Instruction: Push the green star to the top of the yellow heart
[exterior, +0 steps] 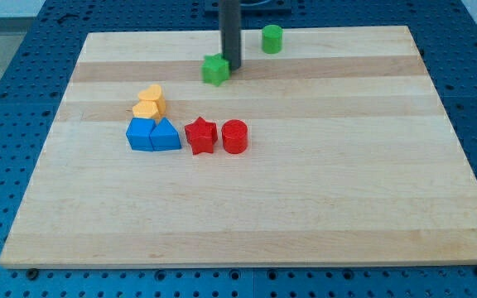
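Here's the pale wooden worktop (305,199), lying on a blue perforated base (7,74), and the straight dark rod comes down from the view's top. My tip (233,65) sits right against the upper right side of the small green star-shaped block (215,70), touching it or as good as touching. There is no hand on this arm, only the rod, so nothing is held or clasped; the tip simply rests beside the star.

The green star lies in the upper part of the worktop, a little left of centre. Down and to the view's left of it, apart, sits the yellow heart-shaped block (150,103). Right under the heart is a second yellow block, and right under that, touching or nearly so, are two blue blocks side by side: a blue cube-like block (140,134) on the left and a blue block with a pointed top (166,136) pressed against it.

Just to the right of those stands a red star-shaped block (200,136), and just beside that a red cylinder (234,136).

Up near the worktop's top edge, right of the rod, a green cylinder (272,39) stands alone.
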